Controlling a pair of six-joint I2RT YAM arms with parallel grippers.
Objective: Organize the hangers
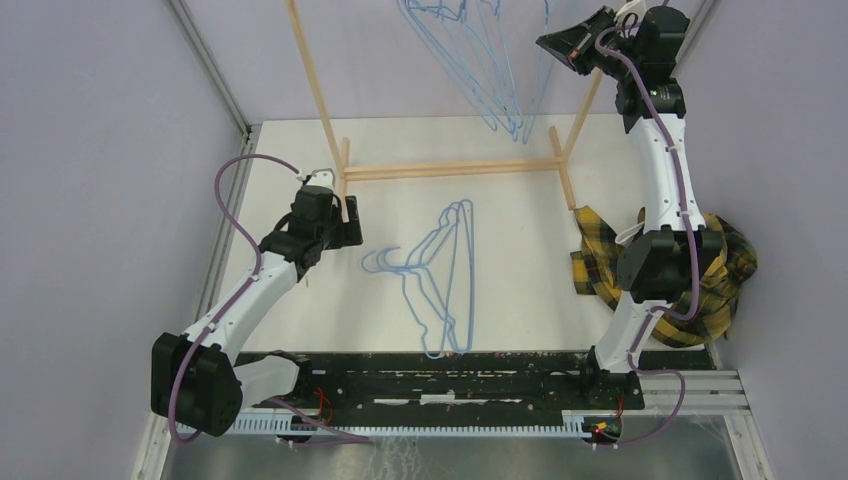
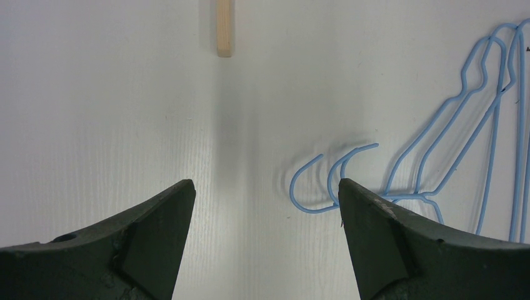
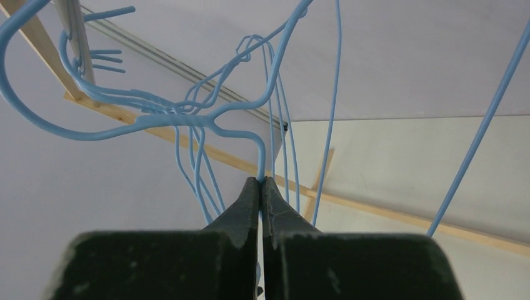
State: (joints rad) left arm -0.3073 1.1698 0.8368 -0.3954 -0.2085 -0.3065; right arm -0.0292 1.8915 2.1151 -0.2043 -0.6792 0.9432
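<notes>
top view, 1 o'clock, raised high: right gripper point(image 1: 572, 45), jaws pressed together on one shoulder wire of the held hanger point(image 3: 181, 119), just past its neck. gripped there, probably, to steer the hook onto the top bar among the hung hangers point(image 1: 505, 118). whether already hooked on: cannot tell.

9 o'clock, low over the table point(image 1: 540, 300): left gripper point(image 2: 265, 187), jaws wide apart, nothing between them, aimed toward the loose hangers point(image 1: 465, 280). these lying flat and overlapped at centre, hooks toward 9 o'clock. likely poised for the next pick.

no true container in view. wooden rack point(image 1: 450, 168) at 12 o'clock serving as holder, bearing the hung bunch.

plaid cloth point(image 1: 600, 250) heaped at 3 o'clock beside the right arm, apart from the hangers.
</notes>
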